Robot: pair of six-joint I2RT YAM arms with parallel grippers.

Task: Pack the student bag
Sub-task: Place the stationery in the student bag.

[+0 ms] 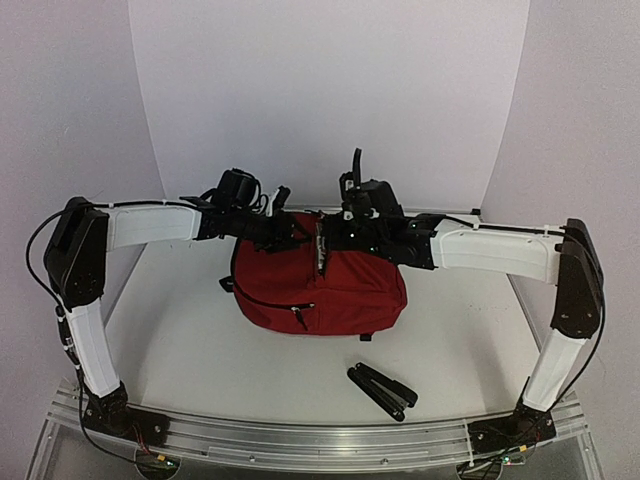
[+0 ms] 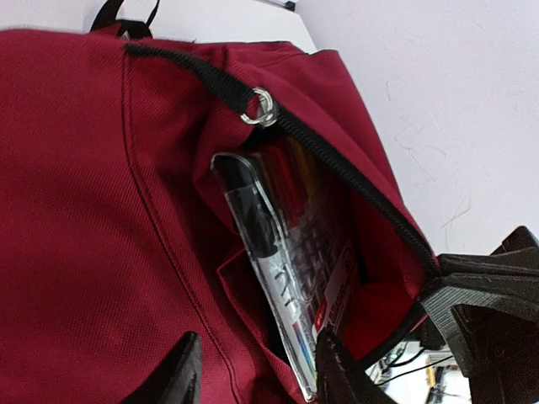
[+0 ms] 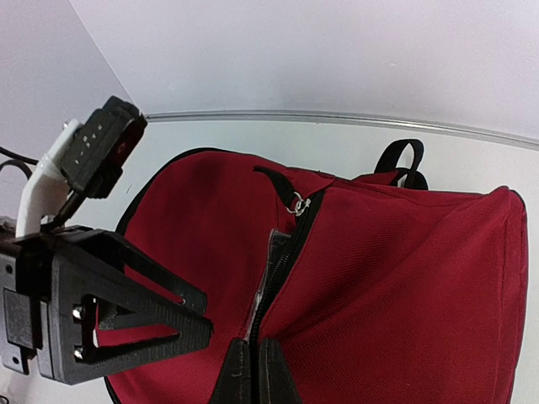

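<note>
A white table lies under the bag. A black hinged tool lies flat in front of the bag, near its right end and only a small gap from it. A clear pack of pens stands inside the bag's open zip. A white backdrop rises behind the bag.

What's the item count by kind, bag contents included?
red backpack: 1
clear marker pack, sticking out of the backpack's open zip: 1
black hinged tool, lying loose in front of the backpack, exact kind unclear: 1
Total: 3
</note>
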